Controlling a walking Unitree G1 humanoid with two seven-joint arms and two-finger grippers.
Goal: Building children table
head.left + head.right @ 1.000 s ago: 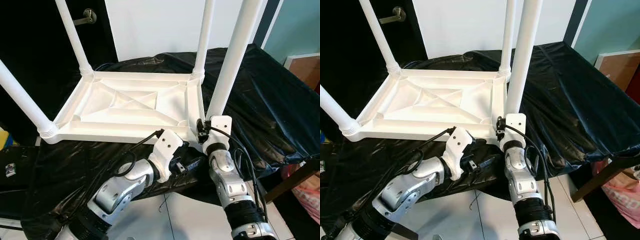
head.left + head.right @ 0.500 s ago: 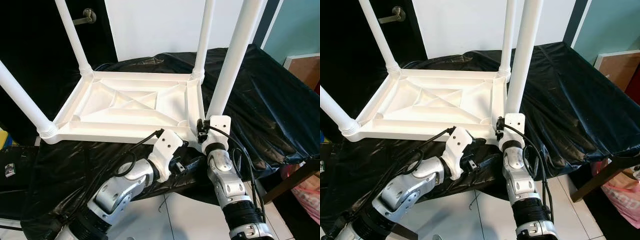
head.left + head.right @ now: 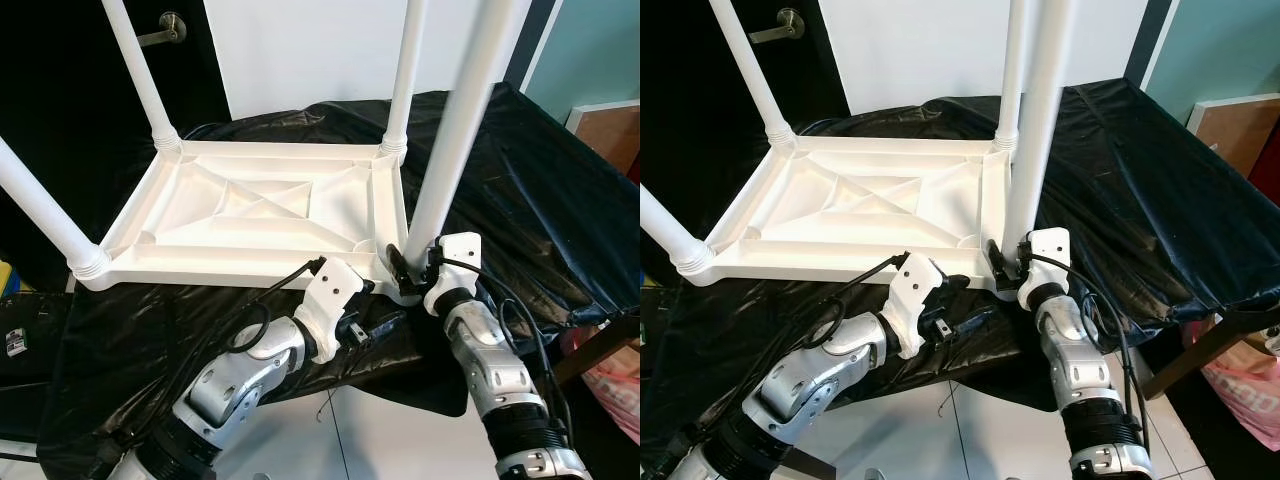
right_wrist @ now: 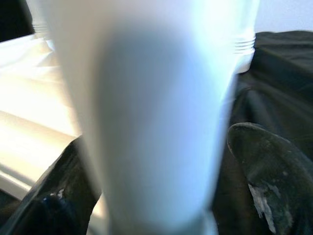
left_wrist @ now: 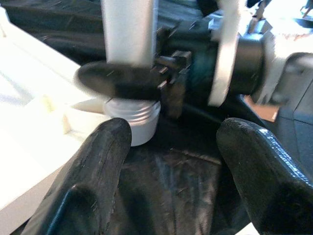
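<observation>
White table (image 3: 250, 210) upside down on black sheet (image 3: 520, 200), legs up. Right gripper (image 3: 408, 272) fingers around near-right leg (image 3: 450, 150) at its base. Left gripper (image 5: 168, 147) just beside, fingers apart, holding nothing.

the upturned table top (image 3: 255, 205) lies on the black sheet (image 3: 520, 190), its four legs standing up around the ribbed middle, which is open from above. the near right leg (image 3: 450, 150) is crowded: right gripper (image 3: 400, 268) around its base, left gripper (image 5: 171, 142) spread just beside.
</observation>
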